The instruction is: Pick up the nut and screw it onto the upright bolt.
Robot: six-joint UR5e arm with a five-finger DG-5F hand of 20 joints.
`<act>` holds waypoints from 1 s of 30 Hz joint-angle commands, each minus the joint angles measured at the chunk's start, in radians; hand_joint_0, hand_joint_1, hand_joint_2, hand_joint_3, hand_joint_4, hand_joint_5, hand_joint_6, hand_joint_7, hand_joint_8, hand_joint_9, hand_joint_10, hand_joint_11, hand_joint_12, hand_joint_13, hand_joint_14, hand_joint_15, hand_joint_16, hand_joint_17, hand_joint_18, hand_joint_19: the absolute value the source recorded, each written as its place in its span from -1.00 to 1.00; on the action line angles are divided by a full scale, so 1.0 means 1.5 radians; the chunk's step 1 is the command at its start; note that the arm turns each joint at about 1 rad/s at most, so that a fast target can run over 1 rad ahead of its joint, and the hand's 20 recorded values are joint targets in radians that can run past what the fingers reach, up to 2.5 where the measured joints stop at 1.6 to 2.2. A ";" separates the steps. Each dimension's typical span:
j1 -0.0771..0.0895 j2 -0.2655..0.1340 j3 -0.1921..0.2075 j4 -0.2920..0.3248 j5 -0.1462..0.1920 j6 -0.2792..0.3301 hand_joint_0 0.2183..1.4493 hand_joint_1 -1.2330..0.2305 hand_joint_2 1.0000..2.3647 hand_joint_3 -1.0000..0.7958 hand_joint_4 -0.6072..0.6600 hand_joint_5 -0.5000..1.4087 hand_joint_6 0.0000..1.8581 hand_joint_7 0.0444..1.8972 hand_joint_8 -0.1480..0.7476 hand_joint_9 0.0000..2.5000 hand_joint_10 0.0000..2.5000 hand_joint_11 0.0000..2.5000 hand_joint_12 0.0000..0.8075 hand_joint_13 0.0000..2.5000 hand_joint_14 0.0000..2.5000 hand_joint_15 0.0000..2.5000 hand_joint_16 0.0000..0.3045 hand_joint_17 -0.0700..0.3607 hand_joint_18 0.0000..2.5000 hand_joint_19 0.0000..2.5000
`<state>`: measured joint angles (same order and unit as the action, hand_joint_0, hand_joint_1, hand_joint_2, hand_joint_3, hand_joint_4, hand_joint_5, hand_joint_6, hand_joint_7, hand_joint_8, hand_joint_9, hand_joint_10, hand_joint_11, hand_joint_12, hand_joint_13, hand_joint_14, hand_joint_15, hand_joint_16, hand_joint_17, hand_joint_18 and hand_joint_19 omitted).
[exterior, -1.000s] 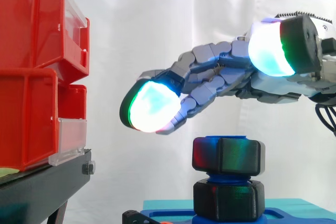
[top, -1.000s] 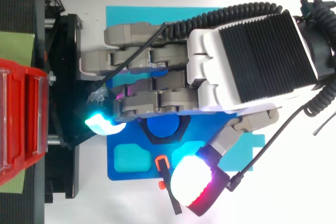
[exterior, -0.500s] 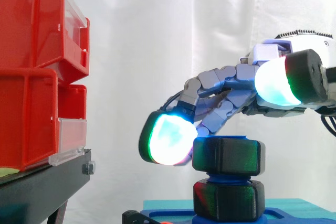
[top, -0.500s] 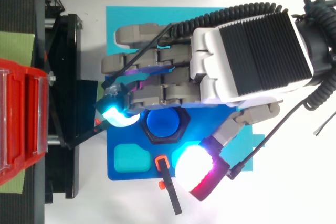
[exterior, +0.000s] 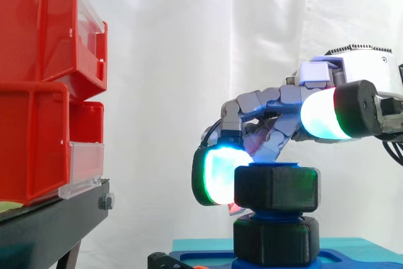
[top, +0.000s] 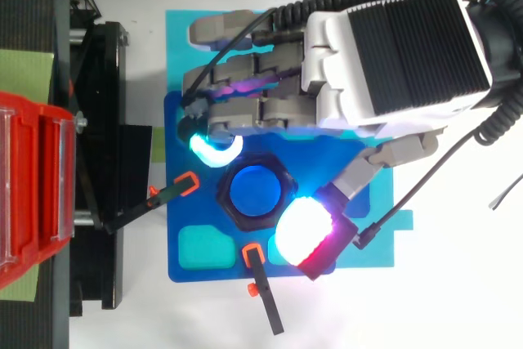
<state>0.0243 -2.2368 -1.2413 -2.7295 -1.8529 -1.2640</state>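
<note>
Nearest: a clamp lever (top: 260, 284) on the blue fixture plate (top: 221, 271).

Next: the thumb (top: 304, 230), pad glowing white and red, was beside the nut's near corner. From the side it rode higher than the nut, so contact there was uncertain.

Middle: the nut (exterior: 276, 188) sat on top of the upright bolt (top: 256, 191), looking level, with blue thread showing between it and the black hex base (exterior: 274, 240).

Beyond: the hand (top: 400, 46) was curled round the nut, one fingertip (exterior: 217, 174) pressed against its face toward the red bins (exterior: 44, 80).

Judgement: the nut was being turned down.
- Drop the thumb to nut height, opposite the finger pad.
- Keep the grip centred over the bolt.
- Turn without shoving down, lest it cross-thread.
</note>
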 commanded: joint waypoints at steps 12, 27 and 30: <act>-0.016 0.000 0.000 0.018 -0.003 0.002 -0.47 0.32 -1.00 -0.44 0.22 -0.43 -0.35 0.30 -0.12 -0.10 -1.00 -1.00 -0.61 -0.41 -1.00 -1.00 -0.95 -0.60 -0.72 -1.00; -0.016 0.000 0.043 0.009 -0.020 0.001 -0.53 0.40 -1.00 -0.44 0.34 -0.57 -0.46 -0.21 -0.14 -0.30 -1.00 -1.00 -0.44 -0.54 -1.00 -1.00 -0.88 -0.48 -0.85 -1.00; -0.009 0.000 0.043 0.011 -0.017 0.001 -0.54 0.41 -1.00 -0.44 0.33 -0.57 -0.46 -0.25 -0.14 -0.32 -1.00 -1.00 -0.43 -0.55 -1.00 -1.00 -0.87 -0.47 -0.87 -1.00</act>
<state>0.0030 -2.2365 -1.1788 -2.7130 -1.8799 -1.2621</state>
